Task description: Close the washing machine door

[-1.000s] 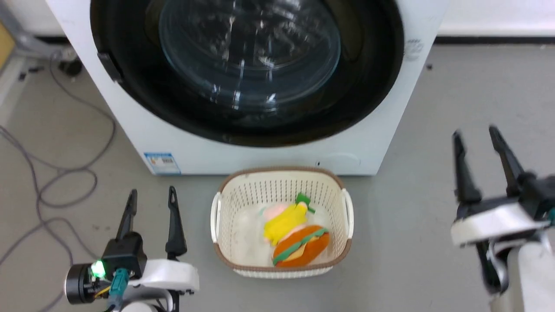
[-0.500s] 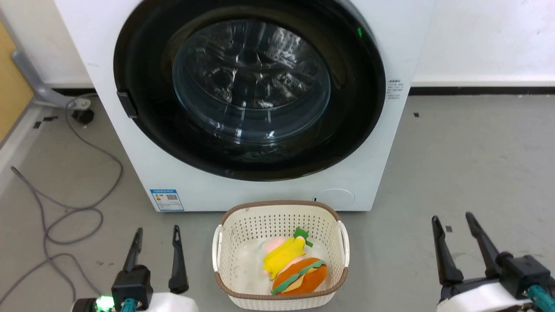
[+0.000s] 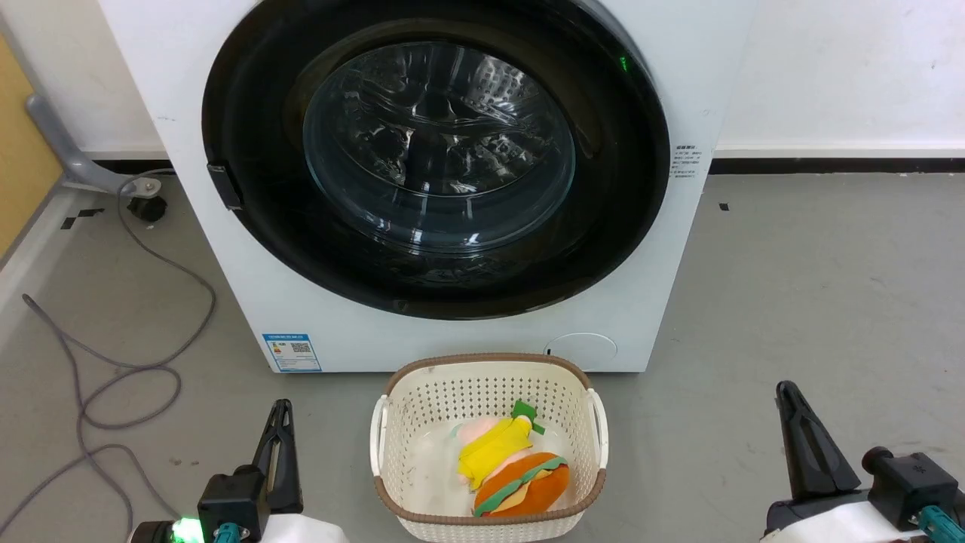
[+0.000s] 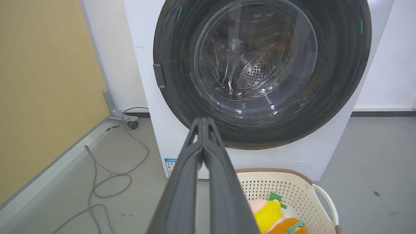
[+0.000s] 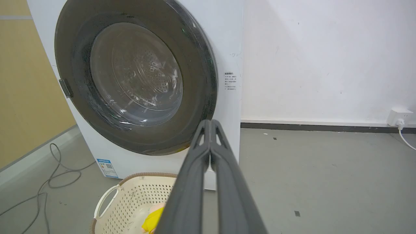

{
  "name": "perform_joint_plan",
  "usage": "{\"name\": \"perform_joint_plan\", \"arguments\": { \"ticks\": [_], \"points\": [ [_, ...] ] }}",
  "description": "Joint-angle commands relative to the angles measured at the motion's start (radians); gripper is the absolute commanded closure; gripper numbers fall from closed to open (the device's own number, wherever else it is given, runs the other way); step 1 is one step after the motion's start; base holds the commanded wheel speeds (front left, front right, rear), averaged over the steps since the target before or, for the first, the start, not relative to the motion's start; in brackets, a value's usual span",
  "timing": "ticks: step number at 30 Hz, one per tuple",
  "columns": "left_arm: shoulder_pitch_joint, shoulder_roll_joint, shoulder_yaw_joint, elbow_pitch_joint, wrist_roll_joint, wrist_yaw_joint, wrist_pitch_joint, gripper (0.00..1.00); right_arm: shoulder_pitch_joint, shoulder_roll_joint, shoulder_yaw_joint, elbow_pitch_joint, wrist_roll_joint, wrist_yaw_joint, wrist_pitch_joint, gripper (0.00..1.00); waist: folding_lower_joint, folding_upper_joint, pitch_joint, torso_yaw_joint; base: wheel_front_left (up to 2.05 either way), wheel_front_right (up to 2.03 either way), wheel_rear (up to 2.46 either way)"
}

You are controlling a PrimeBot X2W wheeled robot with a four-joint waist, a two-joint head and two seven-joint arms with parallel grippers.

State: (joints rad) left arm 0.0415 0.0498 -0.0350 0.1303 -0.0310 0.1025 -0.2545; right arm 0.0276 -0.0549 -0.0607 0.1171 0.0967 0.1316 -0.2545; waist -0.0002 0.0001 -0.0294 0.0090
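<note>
The white washing machine [image 3: 678,249] stands ahead, its big round door [image 3: 626,196] with glossy black rim and clear glass window lying flat against the front. Through the glass I see the steel drum. The same door [image 4: 338,81] [image 5: 201,81] faces both wrist views. My left gripper [image 3: 279,422] sits low at the left, well short of the machine, fingers pressed together and empty. Low on the right, my right gripper [image 3: 788,396] is likewise shut on nothing. The left wrist view shows the left gripper [image 4: 203,122] tips touching; in the right wrist view the right gripper [image 5: 210,123] is closed too.
A cream perforated basket [image 3: 399,422] with plush toys [image 3: 520,471] stands on the grey floor between my grippers, just in front of the machine. Grey cables [image 3: 136,362] loop on the floor at the left. A white wall with a power socket [image 5: 399,116] runs behind on the right.
The camera rose, so the picture shifted. Both grippers, open in the earlier frames, have closed their fingers. The right gripper dropped from mid height to the lower right.
</note>
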Motion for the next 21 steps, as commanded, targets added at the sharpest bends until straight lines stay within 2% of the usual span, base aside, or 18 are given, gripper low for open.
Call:
{"name": "perform_joint_plan", "arguments": {
  "ticks": [1, 21],
  "points": [
    [-0.001, 0.0, 0.001, -0.003, 0.001, -0.003, 0.006, 1.0, -0.001, 0.0, 0.001, -0.003, -0.003, 0.0, 0.006, 1.0, 0.0002, -0.0001, 0.001, 0.0, 0.0, 0.0, 0.0],
    [-0.008, 0.0, 0.006, -0.024, 0.006, -0.019, 0.047, 1.0, -0.005, 0.001, 0.011, -0.022, -0.018, 0.0, 0.046, 1.0, 0.0002, -0.0001, 0.005, -0.002, 0.0, 0.0, 0.0]
  ]
}}
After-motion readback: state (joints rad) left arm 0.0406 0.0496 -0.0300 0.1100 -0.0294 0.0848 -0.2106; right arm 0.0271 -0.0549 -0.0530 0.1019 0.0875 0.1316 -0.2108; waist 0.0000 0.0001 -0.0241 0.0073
